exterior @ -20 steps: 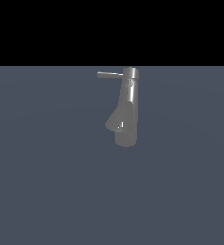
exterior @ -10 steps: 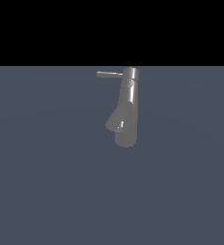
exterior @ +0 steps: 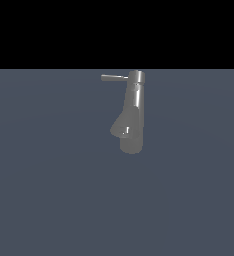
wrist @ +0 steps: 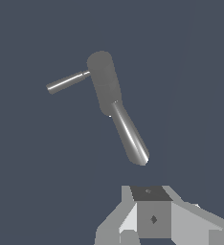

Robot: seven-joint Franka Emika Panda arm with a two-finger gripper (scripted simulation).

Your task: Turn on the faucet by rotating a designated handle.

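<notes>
The faucet [exterior: 133, 120] is a grey metal column standing on the flat grey floor, with a stubby spout [exterior: 121, 129] bulging toward the exterior view's left. The handle [exterior: 114, 77] is a thin rod sticking out from the top cap toward the exterior view's left. The wrist view looks down on the faucet [wrist: 106, 86] with the handle [wrist: 67, 82] off its cap. Parts of my gripper [wrist: 152, 213] show at that view's edge, apart from the faucet and touching nothing. Its jaws are not clear. The gripper is out of the exterior view.
A flat grey-blue floor [exterior: 49, 200] lies all around the faucet, with black background [exterior: 117, 30] behind it. No other objects show.
</notes>
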